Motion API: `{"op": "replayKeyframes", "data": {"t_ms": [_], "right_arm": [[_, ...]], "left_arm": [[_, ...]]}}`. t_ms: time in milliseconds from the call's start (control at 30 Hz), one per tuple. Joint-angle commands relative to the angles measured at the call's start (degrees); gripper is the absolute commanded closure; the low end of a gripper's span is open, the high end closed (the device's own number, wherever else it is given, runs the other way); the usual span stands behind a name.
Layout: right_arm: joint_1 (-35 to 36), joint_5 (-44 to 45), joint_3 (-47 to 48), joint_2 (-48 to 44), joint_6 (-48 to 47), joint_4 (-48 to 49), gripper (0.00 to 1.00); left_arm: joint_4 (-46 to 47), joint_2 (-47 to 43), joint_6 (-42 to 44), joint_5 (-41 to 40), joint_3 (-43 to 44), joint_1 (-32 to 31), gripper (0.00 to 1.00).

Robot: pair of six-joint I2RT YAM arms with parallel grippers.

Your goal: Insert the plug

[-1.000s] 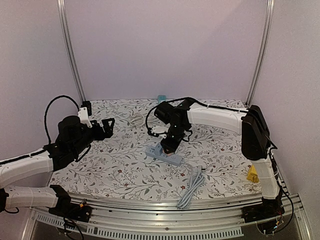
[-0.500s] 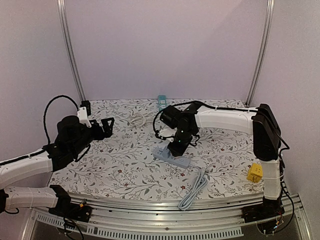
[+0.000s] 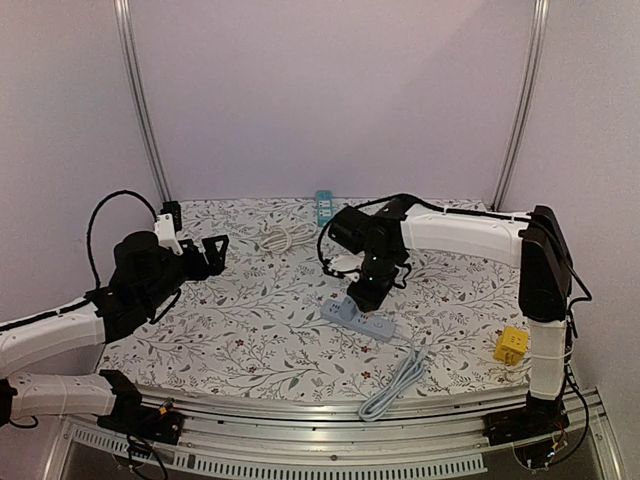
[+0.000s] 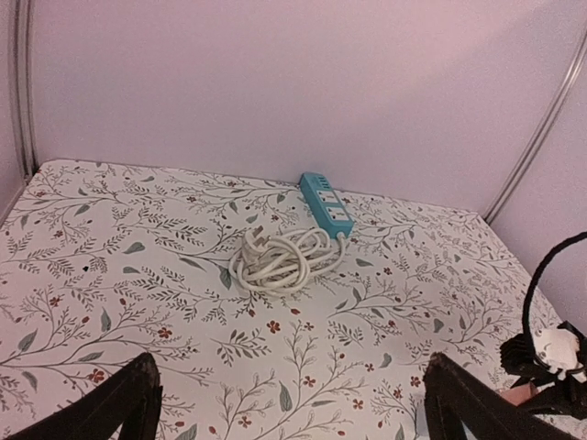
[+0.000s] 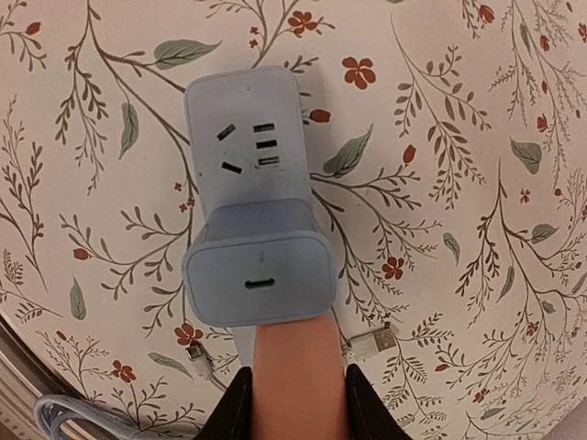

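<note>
Right hand (image 5: 292, 408) clenched on a pinkish stem (image 5: 298, 362) touching the grey plug (image 5: 260, 275), which sits against the power strip (image 5: 243, 128). Left hand (image 4: 292, 403) released, hovering above the table (image 4: 92, 229).

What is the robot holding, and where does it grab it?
The right gripper pinches the near end of a peach-coloured piece that reaches the blue charger plug on the power strip. The left gripper holds nothing.

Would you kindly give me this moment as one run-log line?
left pincer open, empty | right pincer shut on pink piece | adapter on power strip, seating unclear
</note>
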Motion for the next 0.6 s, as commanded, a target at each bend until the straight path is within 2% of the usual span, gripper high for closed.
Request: {"op": "replayKeyframes", "data": {"t_ms": [0,200,567], "right_arm": [[-0.17,0.97,6.46,-0.19,-1.97,-2.74,1.0],[-0.21,1.74,9.02,-0.7,-2.47,-4.68,1.0],[-0.16,1.03,5.94,-0.28,-0.82,-6.11,1.0]], "left_arm": [[-0.52,-0.45,0.14,0.28,-0.82,0.93,0.01],[-0.61,-0.56,0.38,-0.03,-0.69,0.93,0.0],[-0.86,-0.93,0.46,-0.09,-0.81,0.93,0.01]]}}
